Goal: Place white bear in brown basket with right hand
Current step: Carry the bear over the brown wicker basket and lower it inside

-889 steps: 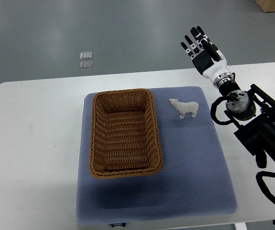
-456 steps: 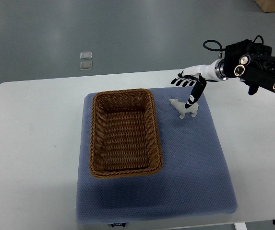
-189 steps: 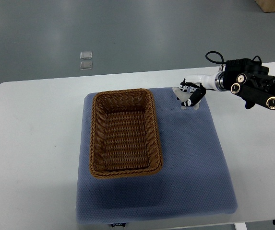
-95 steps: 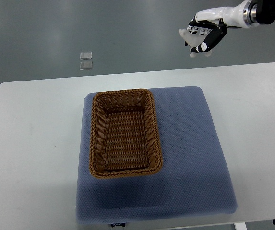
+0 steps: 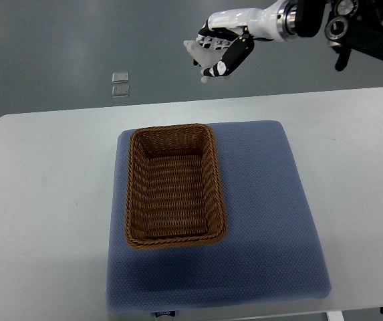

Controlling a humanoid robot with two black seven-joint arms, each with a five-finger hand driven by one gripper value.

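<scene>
My right hand [image 5: 219,52] is raised high near the picture's top, its arm coming in from the top right. Its fingers are curled around the white bear [image 5: 203,55], whose pale body shows to the left of the black fingers. The hand holds the bear up off the table, toward the far side beyond the brown wicker basket [image 5: 135,200]. The basket stands empty on the left part of a blue mat [image 5: 271,214]. The left arm does not show.
The blue mat lies on a white table [image 5: 44,200]. Two small clear squares [image 5: 119,83] lie on the grey floor beyond the table's far edge.
The right hand closed on the bear beside the basket, lifted it off the mat, and has since carried it left, high above the table's far edge.
</scene>
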